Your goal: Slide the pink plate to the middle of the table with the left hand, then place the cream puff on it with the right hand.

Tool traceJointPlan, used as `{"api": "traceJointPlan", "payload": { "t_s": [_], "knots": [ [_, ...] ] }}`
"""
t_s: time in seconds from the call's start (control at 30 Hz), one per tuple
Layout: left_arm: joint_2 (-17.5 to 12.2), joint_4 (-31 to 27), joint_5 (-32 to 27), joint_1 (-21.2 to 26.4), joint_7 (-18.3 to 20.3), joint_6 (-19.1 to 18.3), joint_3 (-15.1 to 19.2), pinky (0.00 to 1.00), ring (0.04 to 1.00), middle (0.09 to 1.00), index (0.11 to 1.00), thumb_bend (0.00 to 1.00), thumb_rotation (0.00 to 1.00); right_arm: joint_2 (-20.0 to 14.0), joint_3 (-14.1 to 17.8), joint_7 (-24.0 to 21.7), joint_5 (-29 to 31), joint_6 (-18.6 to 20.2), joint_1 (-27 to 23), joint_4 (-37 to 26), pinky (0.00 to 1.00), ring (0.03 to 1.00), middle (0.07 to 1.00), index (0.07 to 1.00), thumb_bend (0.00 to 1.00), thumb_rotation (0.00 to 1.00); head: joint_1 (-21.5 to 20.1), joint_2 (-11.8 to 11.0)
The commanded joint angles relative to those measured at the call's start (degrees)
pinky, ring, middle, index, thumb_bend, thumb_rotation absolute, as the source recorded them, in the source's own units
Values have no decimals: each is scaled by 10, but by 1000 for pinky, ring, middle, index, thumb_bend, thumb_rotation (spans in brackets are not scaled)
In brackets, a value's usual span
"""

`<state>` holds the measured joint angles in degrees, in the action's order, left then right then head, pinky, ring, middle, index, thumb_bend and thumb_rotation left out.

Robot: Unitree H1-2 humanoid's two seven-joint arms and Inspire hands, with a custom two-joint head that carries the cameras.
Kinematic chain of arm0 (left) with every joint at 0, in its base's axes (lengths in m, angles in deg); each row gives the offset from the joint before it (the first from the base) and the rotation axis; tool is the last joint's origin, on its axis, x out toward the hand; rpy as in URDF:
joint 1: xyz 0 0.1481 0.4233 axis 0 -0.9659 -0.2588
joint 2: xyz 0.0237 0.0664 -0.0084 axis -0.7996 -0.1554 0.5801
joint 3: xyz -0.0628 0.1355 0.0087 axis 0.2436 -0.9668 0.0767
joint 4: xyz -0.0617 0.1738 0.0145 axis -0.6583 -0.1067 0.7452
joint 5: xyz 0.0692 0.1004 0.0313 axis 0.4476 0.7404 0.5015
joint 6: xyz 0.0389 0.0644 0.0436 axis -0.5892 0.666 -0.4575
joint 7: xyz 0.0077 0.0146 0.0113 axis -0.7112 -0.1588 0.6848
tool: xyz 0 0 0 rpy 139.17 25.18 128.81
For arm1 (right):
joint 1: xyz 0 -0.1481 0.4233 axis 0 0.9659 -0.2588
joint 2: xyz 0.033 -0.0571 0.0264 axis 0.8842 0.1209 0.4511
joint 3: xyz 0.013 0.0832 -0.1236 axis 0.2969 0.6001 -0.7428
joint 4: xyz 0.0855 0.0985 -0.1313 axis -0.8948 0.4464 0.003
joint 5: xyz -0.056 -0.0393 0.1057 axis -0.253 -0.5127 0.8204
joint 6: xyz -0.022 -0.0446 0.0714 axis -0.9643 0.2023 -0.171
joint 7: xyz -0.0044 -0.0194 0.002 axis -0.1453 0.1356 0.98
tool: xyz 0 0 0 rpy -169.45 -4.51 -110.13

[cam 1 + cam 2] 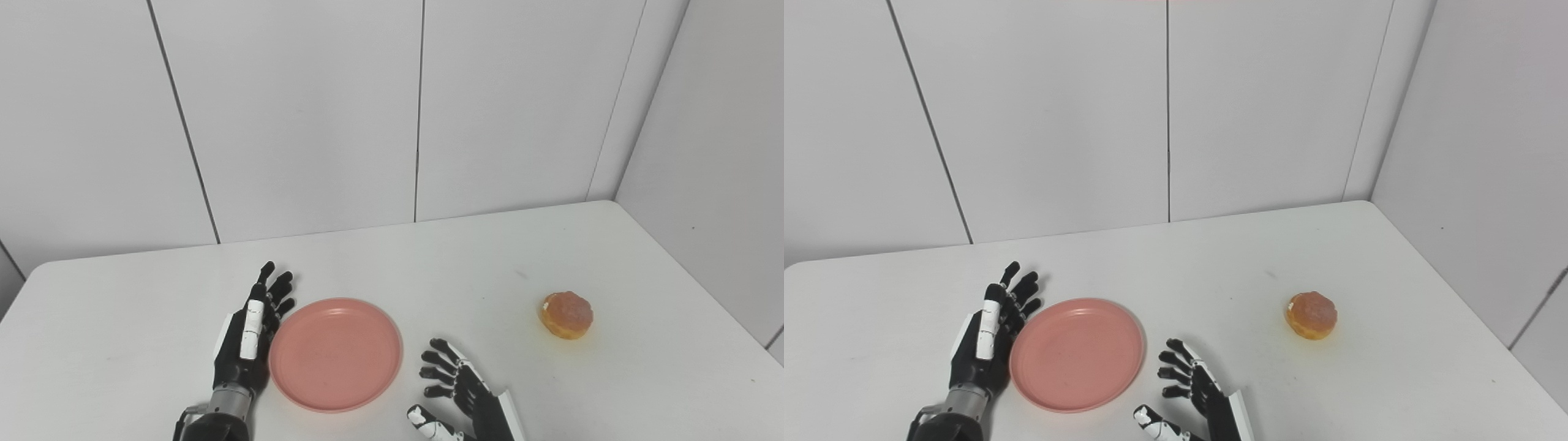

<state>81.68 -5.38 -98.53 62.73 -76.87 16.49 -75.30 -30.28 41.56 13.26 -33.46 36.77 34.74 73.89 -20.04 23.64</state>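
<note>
With the pink plate (335, 353) lying empty near the table's middle and the left hand (248, 334) spread flat just beside, perhaps touching, its left rim, the right hand (459, 389), fingers apart and empty, should reach right and far toward the cream puff (566, 315) and close gently.

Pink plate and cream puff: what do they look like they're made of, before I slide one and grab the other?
Pink plate: likely plastic or melamine, a smooth, even matte pink with a soft sheen on its raised rim.
Cream puff: baked pastry or a soft replica, I cannot tell which; golden-brown, glossy bumpy top, paler sides, and a white speck at its left edge that may be cream.
</note>
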Motion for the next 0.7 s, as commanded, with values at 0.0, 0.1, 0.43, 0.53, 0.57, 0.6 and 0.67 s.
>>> {"api": "traceJointPlan", "payload": {
  "t_s": [0.0,0.1,0.43,0.53,0.57,0.6,0.67],
  "knots": [
    [-4,50,-8,-47,12,5,4,909,937,906,955,835,910,-11,10,15,-37,-9,-16,-34,657,767,828,851,928,404,-2,-1],
    [-2,47,-15,-46,14,1,8,915,938,903,953,833,908,-28,26,19,-79,9,-25,-61,711,795,852,857,978,368,-4,-2],
    [5,-7,-41,-56,19,-54,16,923,938,910,971,800,947,-113,72,-58,-210,144,-49,-193,732,838,869,840,1000,337,-14,-2],
    [5,-16,-40,-57,20,-60,14,922,938,911,979,808,958,-141,78,-100,-238,184,-62,-226,701,835,860,841,1000,319,-15,-2],
    [5,-18,-41,-58,21,-62,13,922,939,912,979,806,958,-151,80,-117,-248,200,-69,-236,683,825,855,841,1000,327,-15,-2],
    [5,-19,-41,-58,21,-63,12,922,941,915,981,804,959,-162,82,-133,-256,213,-77,-244,677,820,856,843,1000,332,-16,-3],
    [6,-19,-43,-58,23,-61,12,918,941,914,980,801,955,-184,88,-163,-268,237,-94,-254,694,825,864,842,1000,334,-16,-3]
  ]
}}
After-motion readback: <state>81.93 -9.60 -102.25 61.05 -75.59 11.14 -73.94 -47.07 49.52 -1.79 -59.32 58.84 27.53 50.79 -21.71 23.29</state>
